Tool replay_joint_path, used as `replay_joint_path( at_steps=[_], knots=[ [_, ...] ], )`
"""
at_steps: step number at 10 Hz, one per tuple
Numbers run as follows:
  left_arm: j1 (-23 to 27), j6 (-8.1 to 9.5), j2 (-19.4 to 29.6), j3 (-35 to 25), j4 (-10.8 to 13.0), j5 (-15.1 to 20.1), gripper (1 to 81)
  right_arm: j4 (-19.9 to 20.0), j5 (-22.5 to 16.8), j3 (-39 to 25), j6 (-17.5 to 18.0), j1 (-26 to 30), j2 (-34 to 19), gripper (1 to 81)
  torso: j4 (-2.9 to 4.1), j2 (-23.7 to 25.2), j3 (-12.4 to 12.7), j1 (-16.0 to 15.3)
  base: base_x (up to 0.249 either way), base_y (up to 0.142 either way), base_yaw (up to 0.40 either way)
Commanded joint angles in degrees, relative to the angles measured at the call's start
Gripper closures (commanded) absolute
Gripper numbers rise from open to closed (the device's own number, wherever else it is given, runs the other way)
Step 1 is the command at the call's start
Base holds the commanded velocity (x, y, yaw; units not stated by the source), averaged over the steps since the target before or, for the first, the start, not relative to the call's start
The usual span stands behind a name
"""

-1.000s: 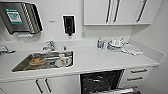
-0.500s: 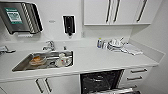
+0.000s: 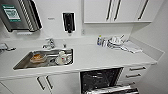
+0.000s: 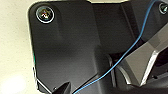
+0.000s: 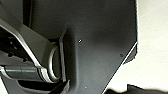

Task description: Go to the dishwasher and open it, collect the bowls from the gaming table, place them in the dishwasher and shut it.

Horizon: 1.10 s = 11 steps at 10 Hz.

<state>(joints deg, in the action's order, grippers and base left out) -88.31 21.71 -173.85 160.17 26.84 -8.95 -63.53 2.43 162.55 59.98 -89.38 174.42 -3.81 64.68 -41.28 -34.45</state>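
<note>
Below the white surface [image 3: 100,58] of an office kitchenette, the dishwasher [image 3: 100,80] stood open at the near right, its dark interior and wire racks exposed and its lowered door [image 3: 112,89] jutting toward the camera at the bottom of the head view. To its left, white cabinet doors with dark bar handles [image 3: 42,83] stayed shut; to its right sat a stack of white drawers [image 3: 133,72]. A steel sink [image 3: 25,62] set into the surface at the left held an orange bowl [image 3: 38,58] and a few white dishes [image 3: 62,58], with a tap [image 3: 50,43] behind it. Farther right along the far edge were bottles and a cluster of white crockery [image 3: 115,41] beside a folded cloth [image 3: 132,47]. A dark soap dispenser [image 3: 68,22] hung on the far wall, a paper-towel dispenser [image 3: 17,15] at far left. With the opening step apparently done, the bright bowls were yet to be fetched from the gaming table elsewhere. The lowered door seemed the main hazard: a base turning or backing too tightly could clip it, or an arm swinging low could catch the rack. From the wrist views, which took in dark robot housing over pale flooring, it was impossible to tell whether either set of fingers was released or clenched, or touching anything.
</note>
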Motion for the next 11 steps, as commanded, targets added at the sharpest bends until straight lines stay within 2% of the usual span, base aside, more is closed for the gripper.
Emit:
replay_joint_path(
  at_steps=[1, 3, 6, 7, 8, 11],
  knots=[
    [1.0, 0.09, -0.4, 0.1, 0.1, 3.2, 1.0, -0.8, -2.7, 0.2, -0.2, 1.2, 0.2, 1.0, 0.0, -5.5, 5.6, 3.6, 0.0, 0.0, 0.0],
    [1.0, 0.0, -0.5, 0.1, 0.1, 3.2, 1.0, -0.8, -2.7, 0.2, -0.2, 1.1, 0.2, 1.0, 0.0, -8.6, 7.7, 5.5, 0.0, 0.0, 0.0],
    [1.0, -0.09, -0.7, 0.1, 0.1, 3.2, 1.0, -0.8, -2.7, 0.2, -0.1, 1.3, 0.2, 1.0, 0.0, -14.4, 13.7, 9.4, 0.0, 0.0, 0.0],
    [1.0, -0.09, -0.7, 0.1, 0.2, 3.3, 1.0, -0.7, -2.7, 0.2, -0.1, 1.4, 0.2, 1.0, 0.0, -16.5, 10.0, 10.7, 0.0, 0.0, 0.0],
    [1.0, -0.18, -0.7, 0.1, 0.2, 3.3, 1.0, -0.7, -2.7, 0.2, -0.1, 1.4, 0.2, 1.0, 0.0, -18.3, 11.5, 11.9, 0.0, 0.0, 0.0],
    [1.0, -0.27, -1.2, 0.1, 0.1, 3.5, 1.0, -0.8, -2.7, 0.1, -0.1, 1.6, 0.3, 1.0, 0.0, -23.7, 12.6, 15.4, 0.0, 0.0, 0.0]
  ],
)
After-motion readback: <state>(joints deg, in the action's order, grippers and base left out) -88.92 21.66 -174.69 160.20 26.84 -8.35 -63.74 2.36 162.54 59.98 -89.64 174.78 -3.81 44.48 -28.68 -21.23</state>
